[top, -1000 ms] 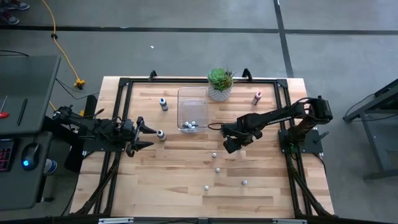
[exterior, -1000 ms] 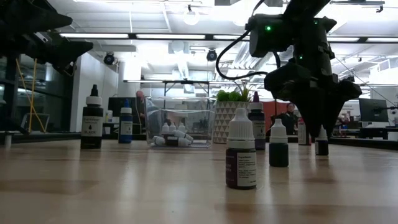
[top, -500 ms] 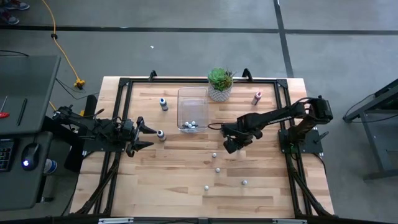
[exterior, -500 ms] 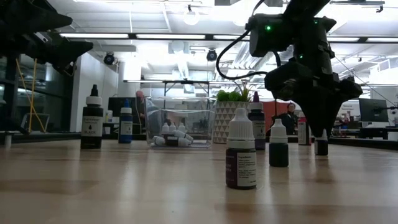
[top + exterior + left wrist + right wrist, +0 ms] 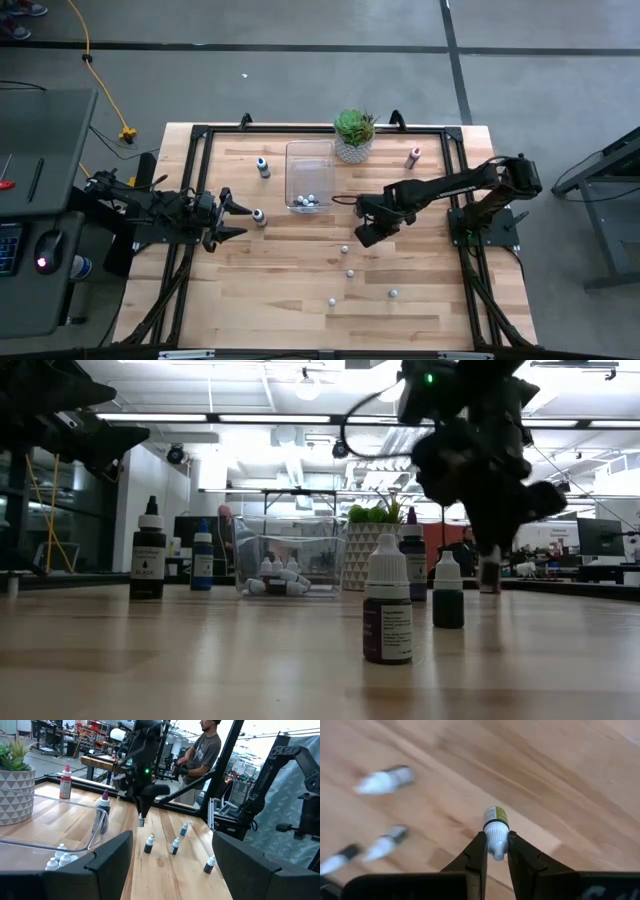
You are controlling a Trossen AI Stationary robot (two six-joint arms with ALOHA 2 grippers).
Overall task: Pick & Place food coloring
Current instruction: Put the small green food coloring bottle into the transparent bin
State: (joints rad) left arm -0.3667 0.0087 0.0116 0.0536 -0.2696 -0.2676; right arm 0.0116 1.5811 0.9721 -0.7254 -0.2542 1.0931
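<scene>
My right gripper [image 5: 364, 237] hangs over the table's middle, right of the clear bin [image 5: 291, 170], shut on one small food coloring bottle [image 5: 495, 815] with a white cap and green label. In the low view the gripper [image 5: 489, 550] is blurred. Several more bottles stand on the wood below it [image 5: 345, 249] [image 5: 350, 272] [image 5: 393, 293], and several lie in the bin [image 5: 308, 201]. My left gripper [image 5: 240, 218] waits open at the table's left side, with one bottle [image 5: 259, 215] standing just in front of its fingers. My right gripper pinches the bottle's white cap [image 5: 496, 839] between its two fingers [image 5: 479, 851], coming from above and pointing down. The bottle hangs below the fingers, label end down, lifted clear of the table [image 5: 141, 821].
A green succulent in a white pot [image 5: 354, 135] stands at the far edge beside the bin. A blue bottle [image 5: 263, 167] stands left of the bin, a red one [image 5: 413, 157] far right. A black frame [image 5: 200, 135] rims the table. A person [image 5: 200, 755] stands beyond it.
My right gripper has risen and moved toward the table's left, toward the bin, carrying the bottle up off the wood where it stood a second ago. Its motion blurs it in the low view.
</scene>
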